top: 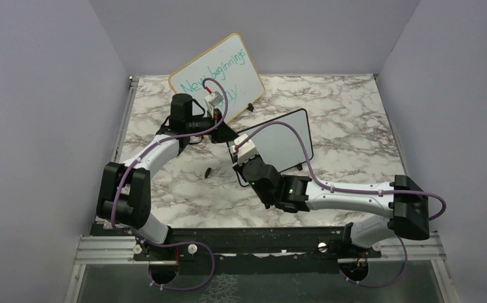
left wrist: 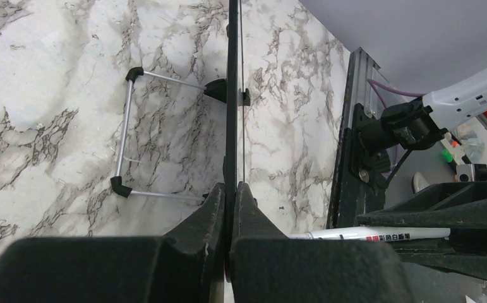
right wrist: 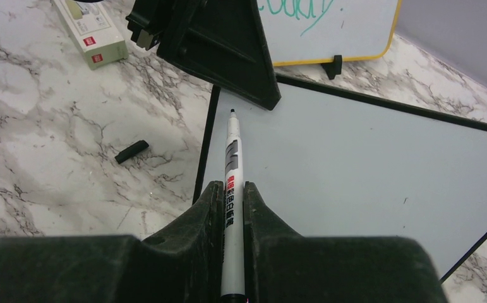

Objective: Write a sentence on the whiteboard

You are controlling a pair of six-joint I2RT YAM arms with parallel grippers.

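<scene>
The whiteboard (top: 285, 142) leaned blank on its wire stand (left wrist: 127, 136) on the tabletop (top: 184, 202); left jaws clenched its edge; right jaws grasped the marker (right wrist: 231, 158), tip poised over a corner; writing looked about to begin, calling for light, steady tip contact.

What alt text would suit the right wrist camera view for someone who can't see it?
The right gripper is shut on a white marker aimed at the blank whiteboard near its black-framed edge. A small black cap lies on the marble table beside it.
</scene>
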